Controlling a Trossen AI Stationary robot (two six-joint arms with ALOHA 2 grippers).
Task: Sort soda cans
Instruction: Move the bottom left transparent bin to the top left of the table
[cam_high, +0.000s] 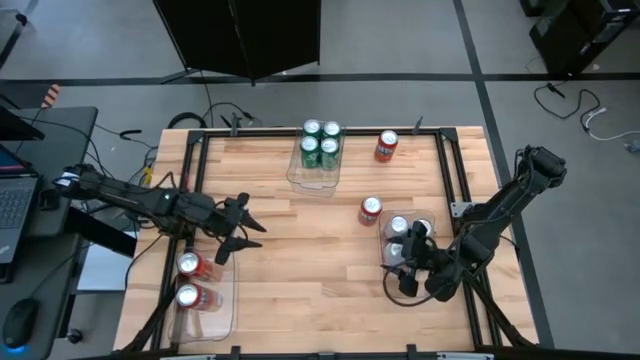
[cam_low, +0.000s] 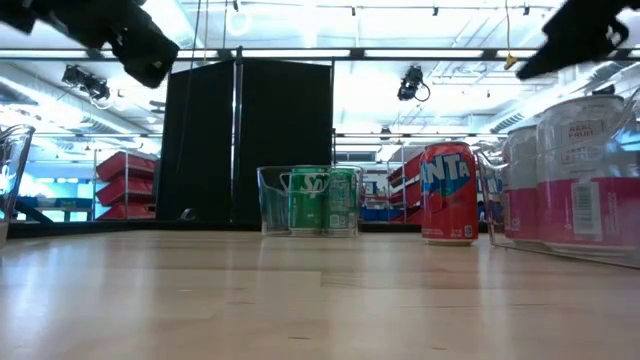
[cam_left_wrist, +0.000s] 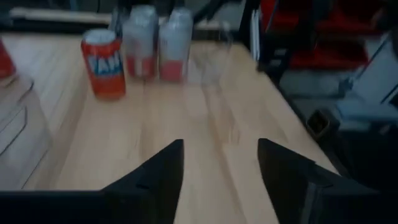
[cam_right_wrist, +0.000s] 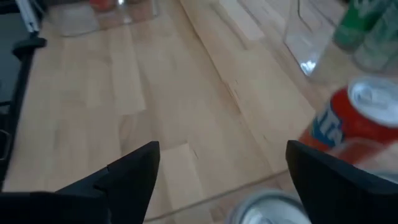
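Two red soda cans (cam_high: 190, 263) stand upright in the clear tray (cam_high: 222, 318) at the near left. Several green cans (cam_high: 320, 143) fill the far tray. At least three silver-white cans (cam_high: 398, 238) stand in the right tray (cam_high: 428, 218). One red can (cam_high: 370, 210) stands on the table beside that tray, another (cam_high: 386, 146) stands at the far edge. My left gripper (cam_high: 250, 235) hovers open beside the left tray, with nothing between its fingers (cam_left_wrist: 155, 171). My right gripper (cam_high: 404, 280) hovers open over the right tray, above a silver can top (cam_right_wrist: 267, 208).
A black frame (cam_high: 445, 170) runs around the wooden tabletop. The middle of the table (cam_high: 310, 260) is bare wood. A laptop (cam_high: 15, 200) and a mouse (cam_high: 20, 322) sit on a side desk to the left. Cables lie on the floor beyond the far edge.
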